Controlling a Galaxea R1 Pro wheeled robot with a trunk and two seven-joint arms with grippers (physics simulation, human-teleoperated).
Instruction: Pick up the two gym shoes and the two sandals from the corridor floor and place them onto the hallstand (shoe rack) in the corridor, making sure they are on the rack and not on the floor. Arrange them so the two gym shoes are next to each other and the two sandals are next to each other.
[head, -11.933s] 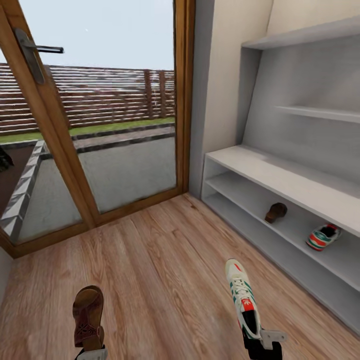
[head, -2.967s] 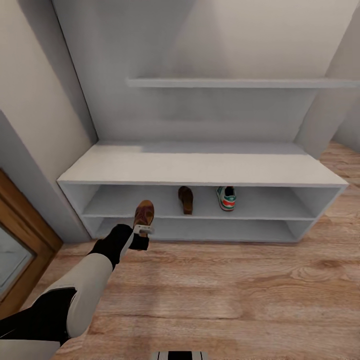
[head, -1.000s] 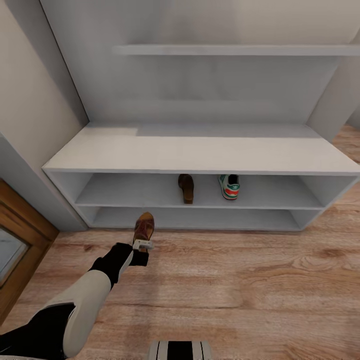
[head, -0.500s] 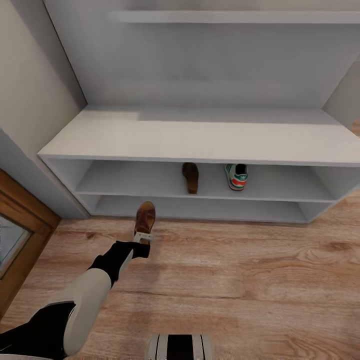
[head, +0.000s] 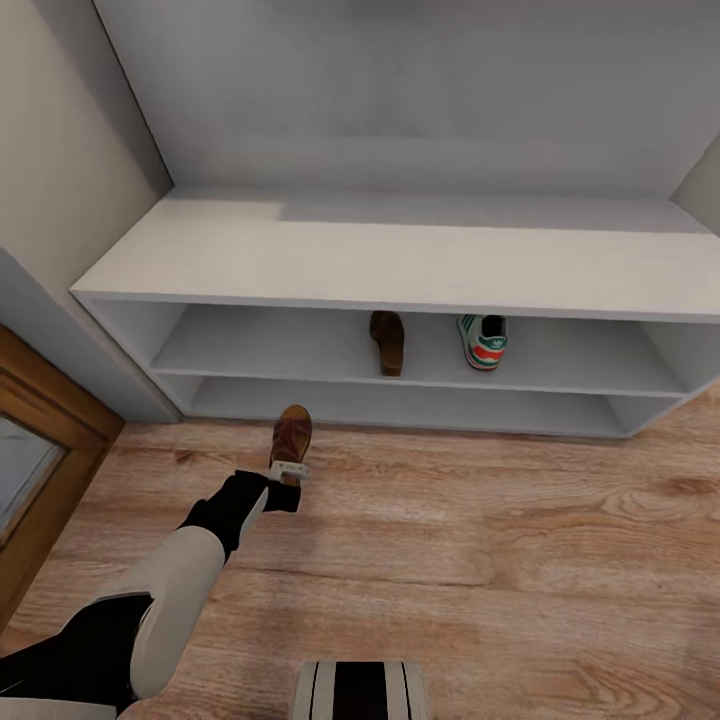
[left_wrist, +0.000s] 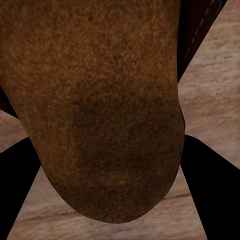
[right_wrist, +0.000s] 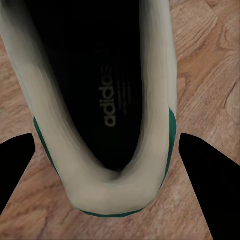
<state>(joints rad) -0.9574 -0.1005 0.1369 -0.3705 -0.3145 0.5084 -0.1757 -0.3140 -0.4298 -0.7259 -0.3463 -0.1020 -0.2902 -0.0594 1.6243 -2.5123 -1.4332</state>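
Note:
My left gripper (head: 289, 468) is shut on the heel of a brown sandal (head: 292, 432), held over the corridor floor (head: 480, 540) just in front of the hallstand's (head: 400, 265) lower slot. In the left wrist view the sandal (left_wrist: 100, 100) sits between the dark fingers of that gripper (left_wrist: 110, 185). My right gripper (right_wrist: 112, 172) is shut on the heel of a white gym shoe (right_wrist: 100, 100) with green trim, above the wood planks. On the hallstand's upper shelf a second sandal (head: 387, 342) and a second gym shoe (head: 483, 342) stand apart, a small gap between them.
A wood-framed glass door (head: 35, 450) is at the left, beside the off-white wall (head: 60, 170). My base (head: 360, 690) shows at the near edge. The shelf has free room left of the sandal and right of the shoe.
The camera has shifted down and nearer, so the wall shelf has left the picture. My left arm still holds the sandal at about the same spot before the rack.

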